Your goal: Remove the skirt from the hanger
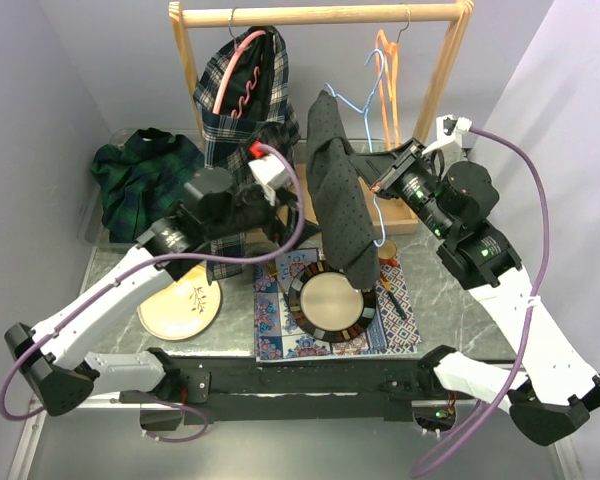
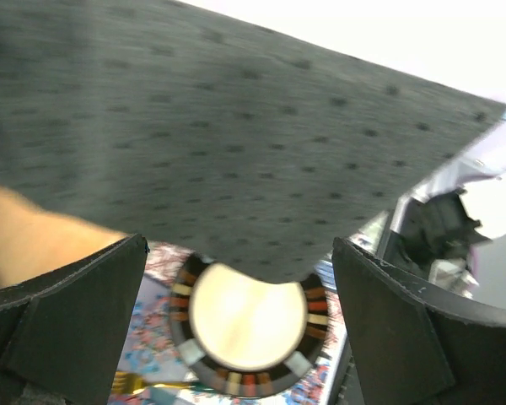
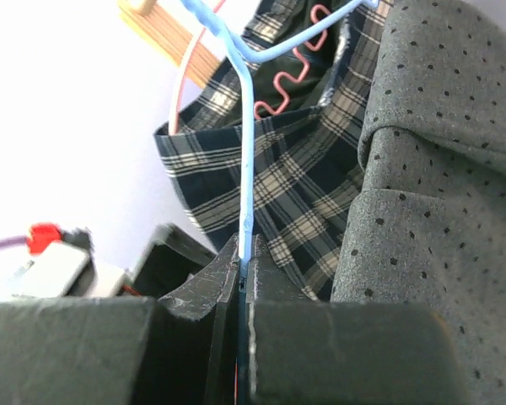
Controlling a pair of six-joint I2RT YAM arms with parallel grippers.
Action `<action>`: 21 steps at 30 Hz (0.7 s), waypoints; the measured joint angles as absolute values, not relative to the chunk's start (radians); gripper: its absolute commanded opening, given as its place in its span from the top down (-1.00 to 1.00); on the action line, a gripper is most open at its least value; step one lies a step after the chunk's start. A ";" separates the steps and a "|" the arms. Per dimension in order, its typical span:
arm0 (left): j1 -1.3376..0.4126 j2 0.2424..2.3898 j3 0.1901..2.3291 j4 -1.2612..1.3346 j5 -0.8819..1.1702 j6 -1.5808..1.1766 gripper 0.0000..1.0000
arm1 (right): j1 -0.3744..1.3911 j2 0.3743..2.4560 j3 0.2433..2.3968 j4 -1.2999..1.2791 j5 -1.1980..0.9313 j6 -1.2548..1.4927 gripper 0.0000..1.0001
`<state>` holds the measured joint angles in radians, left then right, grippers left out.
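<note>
Where the grey marbled table (image 1: 450, 300) meets the back wall, a wooden rack (image 1: 320, 14) stands upright.

Task item, the dark dotted skirt (image 1: 342, 205), is off the rail. It hangs draped on a blue hanger (image 1: 365, 100), which is tilted in front of the rack's middle with its hook well below the rail. The hem dangles over the patterned placemat (image 1: 275, 310), by the far rim of the dark-rimmed plate (image 1: 302, 305).

Plaid skirt (image 1: 242, 110) is on the rail at left, on a pink hanger (image 1: 242, 70). Green plaid garment (image 1: 140, 175) lies heaped in a clear bin (image 1: 120, 133) at far left. Round wooden plate (image 1: 185, 305) sits on the table left of the placemat, partly under the left arm. Orange hangers (image 1: 385, 75) are on the rail at right, bare.

Right gripper (image 3: 243, 261): jaws pinched tight on the blue hanger's wire, skirt fabric just beside it in its wrist view.

Left gripper (image 2: 240, 261): jaws spread wide, holding nothing — skirt hem fills the upper part of its wrist view, plate visible below between the fingers (image 2: 67, 329). Cannot tell if the fingers touch the fabric.
</note>
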<state>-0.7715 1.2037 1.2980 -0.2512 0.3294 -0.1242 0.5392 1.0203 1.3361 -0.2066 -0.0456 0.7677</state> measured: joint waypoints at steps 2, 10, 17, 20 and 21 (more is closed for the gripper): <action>-0.819 1.213 1.298 -0.250 0.319 -0.126 -0.93 | 0.559 1.016 1.333 -0.194 -0.033 0.784 1.00; -0.953 1.201 1.296 -0.176 0.289 -0.162 -0.93 | 0.699 1.020 1.355 -0.191 0.042 0.800 1.00; -1.033 1.199 1.293 -0.167 0.207 -0.162 -0.94 | 0.754 1.037 1.391 -0.195 0.069 0.823 1.00; -1.059 1.188 1.272 -0.156 0.173 -0.162 -0.94 | 0.769 1.037 1.394 -0.196 0.081 0.830 1.00; -1.070 1.185 1.267 -0.155 0.157 -0.162 -0.93 | 0.772 1.037 1.394 -0.195 0.086 0.833 1.00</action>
<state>-1.0698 1.1854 1.2671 -0.1555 0.1570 -0.1623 0.7719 1.0367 1.3937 -0.1951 0.0860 0.8333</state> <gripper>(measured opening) 0.968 0.031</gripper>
